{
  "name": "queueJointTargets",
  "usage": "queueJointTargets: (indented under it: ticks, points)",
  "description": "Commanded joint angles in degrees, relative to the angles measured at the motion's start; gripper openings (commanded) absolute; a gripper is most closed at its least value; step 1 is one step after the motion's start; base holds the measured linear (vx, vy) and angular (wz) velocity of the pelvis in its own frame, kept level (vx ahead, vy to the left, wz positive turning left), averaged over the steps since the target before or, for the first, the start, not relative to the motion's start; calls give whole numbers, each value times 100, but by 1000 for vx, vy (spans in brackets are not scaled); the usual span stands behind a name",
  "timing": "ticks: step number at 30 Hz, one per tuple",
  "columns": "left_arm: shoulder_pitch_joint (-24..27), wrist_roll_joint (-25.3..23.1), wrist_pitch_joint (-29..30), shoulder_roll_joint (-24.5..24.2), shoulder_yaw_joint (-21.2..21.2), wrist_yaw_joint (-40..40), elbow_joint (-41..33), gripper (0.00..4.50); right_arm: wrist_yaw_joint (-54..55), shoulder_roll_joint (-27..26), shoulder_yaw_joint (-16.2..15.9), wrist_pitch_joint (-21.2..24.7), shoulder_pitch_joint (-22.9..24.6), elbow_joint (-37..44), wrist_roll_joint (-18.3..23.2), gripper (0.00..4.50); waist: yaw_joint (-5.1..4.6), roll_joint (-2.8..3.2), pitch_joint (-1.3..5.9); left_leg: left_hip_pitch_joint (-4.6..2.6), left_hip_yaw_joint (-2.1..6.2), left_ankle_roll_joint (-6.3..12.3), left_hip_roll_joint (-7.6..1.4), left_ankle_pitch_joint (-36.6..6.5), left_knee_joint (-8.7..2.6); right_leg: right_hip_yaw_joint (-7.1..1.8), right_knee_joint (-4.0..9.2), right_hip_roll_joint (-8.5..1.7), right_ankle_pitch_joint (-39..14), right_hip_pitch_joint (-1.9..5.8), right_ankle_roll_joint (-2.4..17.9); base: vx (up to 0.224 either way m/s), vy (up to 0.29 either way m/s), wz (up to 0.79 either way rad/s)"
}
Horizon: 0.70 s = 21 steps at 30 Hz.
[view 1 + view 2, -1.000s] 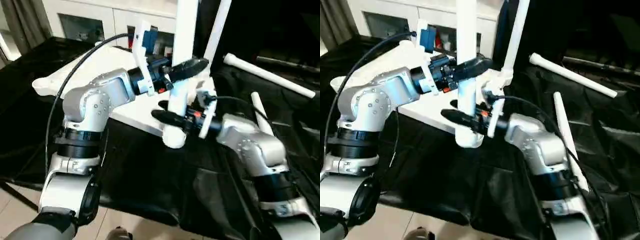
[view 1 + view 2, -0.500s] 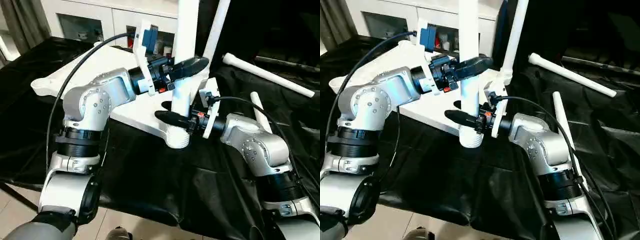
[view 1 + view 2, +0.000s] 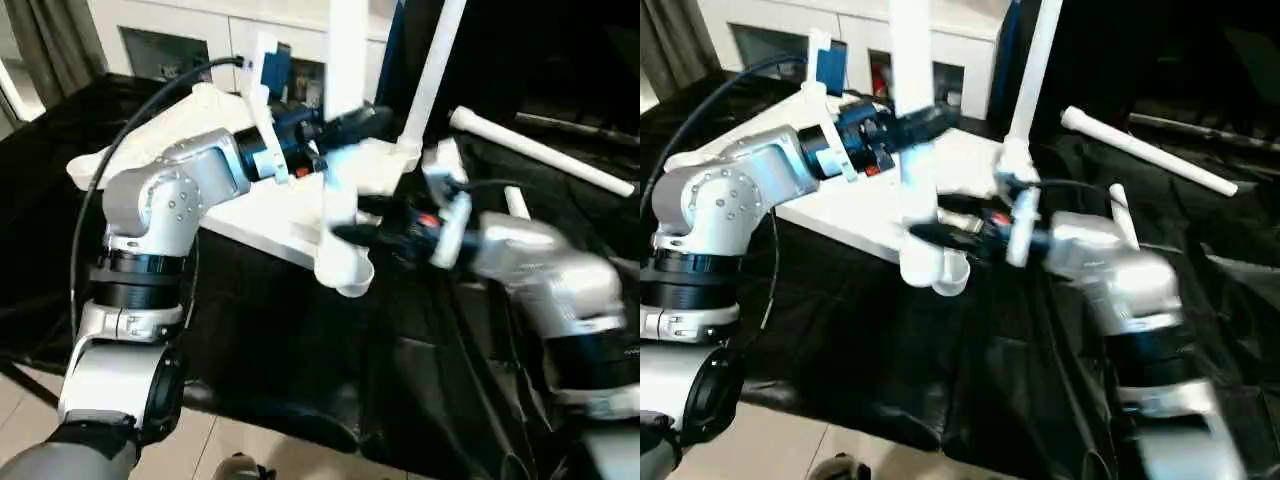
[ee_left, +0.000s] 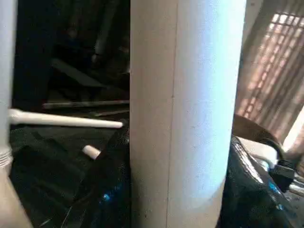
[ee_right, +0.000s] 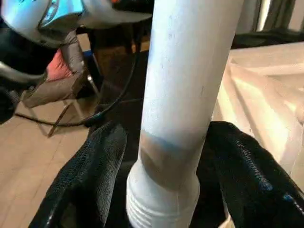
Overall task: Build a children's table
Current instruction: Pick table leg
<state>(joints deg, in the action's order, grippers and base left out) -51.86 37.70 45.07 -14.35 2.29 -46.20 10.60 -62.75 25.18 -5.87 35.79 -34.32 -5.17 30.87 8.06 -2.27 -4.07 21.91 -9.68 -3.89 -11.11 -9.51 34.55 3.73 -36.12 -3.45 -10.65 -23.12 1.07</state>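
Leg [image 3: 343, 150] has swung leftward off upright; left gripper [image 3: 345, 125] pinches it; right gripper [image 5: 164, 156] fingers have spread, releasing; seating unfinished.

— What stands at the back of the room?

— A white cabinet [image 3: 200, 30] with glass doors runs along the top of the head view, from the upper left toward the middle. Small things sit blurred behind the glass.

— And the upper left corner?

— A grey-brown curtain [image 3: 45, 45] hangs there, with a strip of bright light at the frame's left edge.

— What covers the work surface?

— A black cloth [image 3: 330, 370], creased and shiny, spreads over the middle and right of the frame.

— The floor?

— Pale tiles [image 3: 250, 455] show along the bottom edge, left of centre.

— Anything else?

— In the right wrist view, a chair [image 5: 57, 88] with thin metal legs stands on a light tiled floor [image 5: 33, 166].
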Motion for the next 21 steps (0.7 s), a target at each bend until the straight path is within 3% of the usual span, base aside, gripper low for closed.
queueJointTargets:
  ticks: [1, 21]
  points:
    - [-34, 74, 19, 43, -141, -139, -233, 180, -188, 30, -145, 46, -130, 61, -5, 303, -15, 48, 480, -87, 42, -63, -174, -847, -349, -268, 392, -442, -631, 386, 1182, 0, 0, 0]
    - [103, 5, -24, 1, -402, -423, -534, 180, -453, -76, -300, 272, -177, -16, 117, 303, -2, 38, 488, -94, 35, -20, -183, -775, -339, -267, 391, -437, -733, 355, 1150, 0, 0, 0]
